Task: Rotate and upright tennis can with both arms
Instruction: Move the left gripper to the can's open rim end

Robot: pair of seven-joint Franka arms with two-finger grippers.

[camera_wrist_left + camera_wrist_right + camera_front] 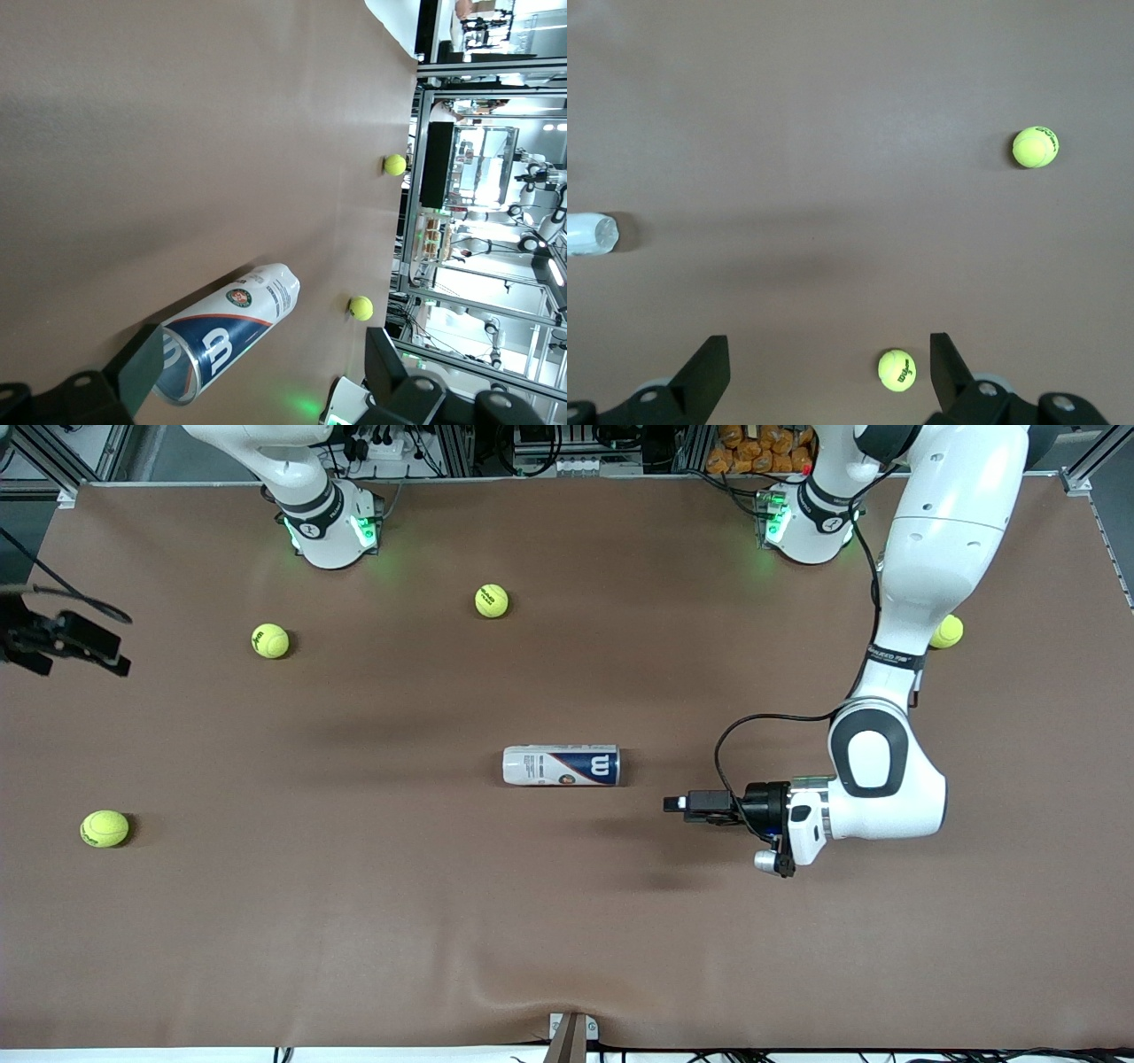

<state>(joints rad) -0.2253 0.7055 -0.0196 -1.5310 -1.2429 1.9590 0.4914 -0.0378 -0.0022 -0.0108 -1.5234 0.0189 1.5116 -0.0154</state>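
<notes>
**Item: tennis can** [562,766]. Slim clear-plastic tube, white and navy label, lying on its side near the middle of the bench [567,939]. Its long axis runs between the two arms' ends of the bench, with the navy "W" end toward the left arm's end.

**Handling (judged):** probably light, and whether it holds any balls cannot be told. The thin wall would likely give a little under a hard squeeze. The smooth round surface looks slippery and would tend to roll on its side. The metal-rimmed end looks the stiffer part, so a hold across the body near that end seems safest. A second contact at the white end could steady the swing upright.

**Left claw** [675,804]. Jaws wide apart and holding nothing, it hangs low over the bench just off the can's navy end and points at it. In the left wrist view the rim sits beside one finger [142,367], not yet between the two.

**Right claw** [66,646]. Also wide open and empty (this arm is moving), it hangs over the bench edge at the right arm's end.

**Surface:** brown cloth cover, matte, slightly rippled along the edge nearest the front camera.

**Room:** four loose tennis balls, three [492,600] nearer the arm bases, all well apart from the can, with open space around it.
</notes>
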